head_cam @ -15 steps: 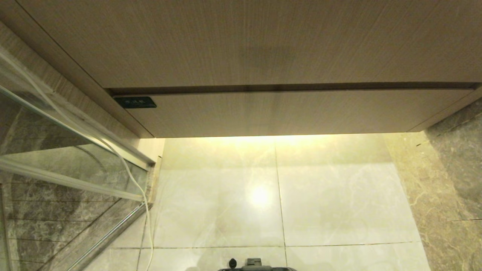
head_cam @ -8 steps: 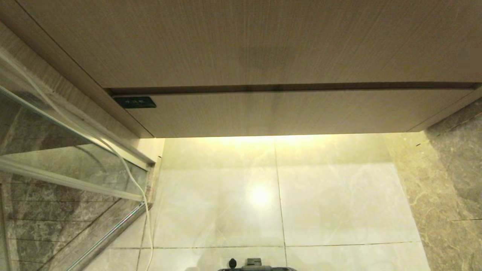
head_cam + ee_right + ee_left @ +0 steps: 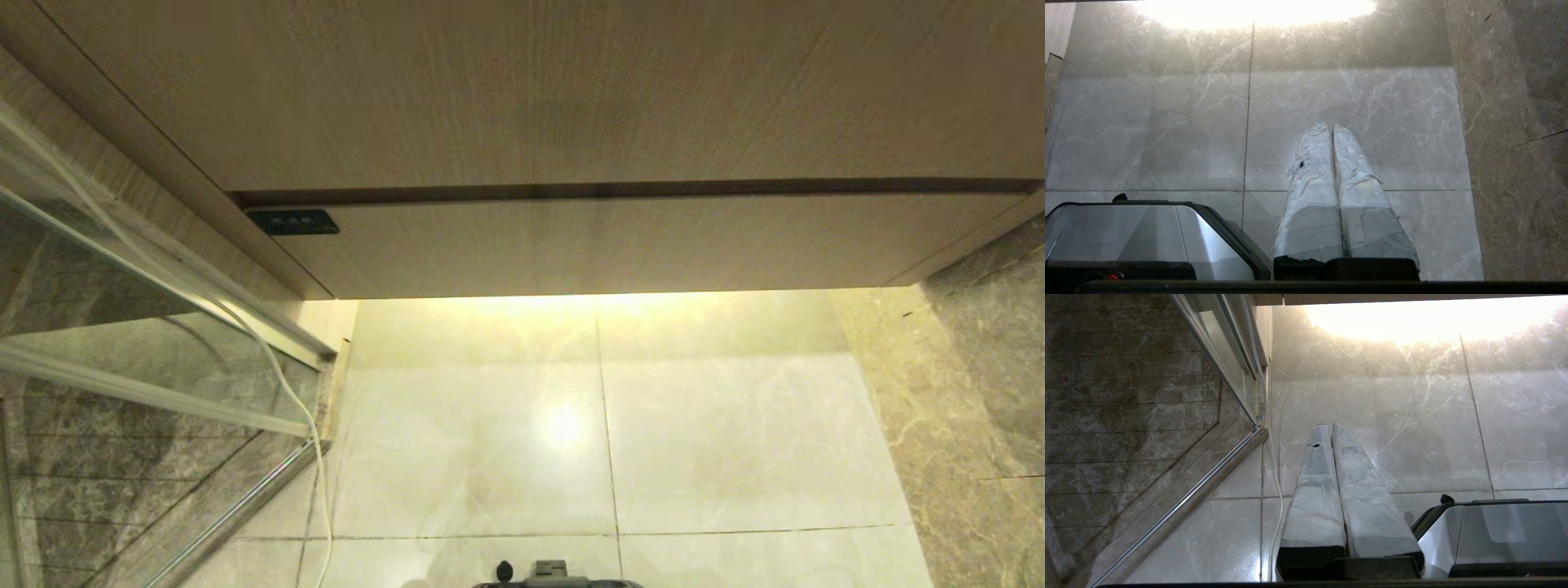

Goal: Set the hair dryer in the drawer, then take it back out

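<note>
Wood: pale grain fills the upper head view, tall panel [image 3: 522, 90] on top, the drawer [image 3: 604, 245] under it, pushed fully in, plain front, no handle.
Floor: glossy marble tiles [image 3: 473, 441], warm light spilling out from beneath the drawer.
Glass: a framed pane [image 3: 122, 327] on the left, a white cord [image 3: 318, 457] trailing down its edge to the floor.
Base: just a sliver of the robot's own base [image 3: 551, 572] at the bottom of the head view.
Left gripper [image 3: 1331, 426]: hanging low over the tiles by the glass, taped fingers pressed together, nothing between them.
Right gripper [image 3: 1331, 125]: same pose over bare tile on the other side, fingers squeezed together, empty.
Dryer: nowhere in sight, folks, not on the floor, not in either hand; where it sits I cannot tell.
Handling, my guess: a small plastic dryer ought to be light and stiff, its shell smooth and a bit slippery, the bundled cord floppy and apt to snag on the drawer's edge.
Hold: I'd take the short handle or the neck just above it, keeping off the mesh end.
Stage: looks like the very start, drawer not yet opened.
</note>
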{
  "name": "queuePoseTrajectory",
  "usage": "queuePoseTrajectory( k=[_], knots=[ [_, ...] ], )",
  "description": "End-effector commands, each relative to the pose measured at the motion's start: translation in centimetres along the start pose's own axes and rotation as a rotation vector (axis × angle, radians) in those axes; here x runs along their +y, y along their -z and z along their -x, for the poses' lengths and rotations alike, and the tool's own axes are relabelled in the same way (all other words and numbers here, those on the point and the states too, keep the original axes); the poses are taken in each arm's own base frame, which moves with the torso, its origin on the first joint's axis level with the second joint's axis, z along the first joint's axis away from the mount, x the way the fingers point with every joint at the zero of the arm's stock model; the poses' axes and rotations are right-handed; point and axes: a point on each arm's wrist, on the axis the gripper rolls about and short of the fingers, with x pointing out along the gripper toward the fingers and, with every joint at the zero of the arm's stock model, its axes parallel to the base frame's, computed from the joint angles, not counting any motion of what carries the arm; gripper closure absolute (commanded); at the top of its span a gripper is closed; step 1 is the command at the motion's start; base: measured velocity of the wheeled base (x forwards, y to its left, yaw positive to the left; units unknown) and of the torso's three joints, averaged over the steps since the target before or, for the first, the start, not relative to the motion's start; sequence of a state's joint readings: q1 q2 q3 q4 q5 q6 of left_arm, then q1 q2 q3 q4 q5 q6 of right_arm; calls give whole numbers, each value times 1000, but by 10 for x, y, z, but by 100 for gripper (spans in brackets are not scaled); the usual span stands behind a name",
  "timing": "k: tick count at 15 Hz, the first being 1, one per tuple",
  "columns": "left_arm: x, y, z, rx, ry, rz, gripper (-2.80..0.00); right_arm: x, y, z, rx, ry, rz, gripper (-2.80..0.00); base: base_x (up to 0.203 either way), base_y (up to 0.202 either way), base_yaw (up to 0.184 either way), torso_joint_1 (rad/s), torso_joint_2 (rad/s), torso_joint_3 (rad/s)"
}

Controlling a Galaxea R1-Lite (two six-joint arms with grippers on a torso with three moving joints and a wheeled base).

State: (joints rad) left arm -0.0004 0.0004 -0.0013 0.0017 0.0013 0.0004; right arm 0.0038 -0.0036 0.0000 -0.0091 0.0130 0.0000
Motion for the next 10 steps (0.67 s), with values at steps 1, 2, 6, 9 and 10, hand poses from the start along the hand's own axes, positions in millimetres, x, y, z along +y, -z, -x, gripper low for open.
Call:
queuePoseTrajectory(
  k=[1, 2, 6, 9, 10],
  knots=[
    [0, 0, 0, 1, -1, 0, 0, 0, 0, 0, 3, -2, 0, 0, 0, 0, 0, 0, 0, 0],
    [0, 0, 0, -1, 0, -1, 0, 0, 0, 0, 2, -1, 0, 0, 0, 0, 0, 0, 0, 0],
    [0, 0, 0, 0, 0, -1, 0, 0, 0, 0, 4, -2, 0, 0, 0, 0, 0, 0, 0, 0],
    [0, 0, 0, -1, 1, -1, 0, 0, 0, 0, 3, -2, 0, 0, 0, 0, 0, 0, 0, 0],
    [0, 0, 0, 1, -1, -1, 0, 0, 0, 0, 3, 0, 1, 0, 0, 0, 0, 0, 0, 0]
  ],
)
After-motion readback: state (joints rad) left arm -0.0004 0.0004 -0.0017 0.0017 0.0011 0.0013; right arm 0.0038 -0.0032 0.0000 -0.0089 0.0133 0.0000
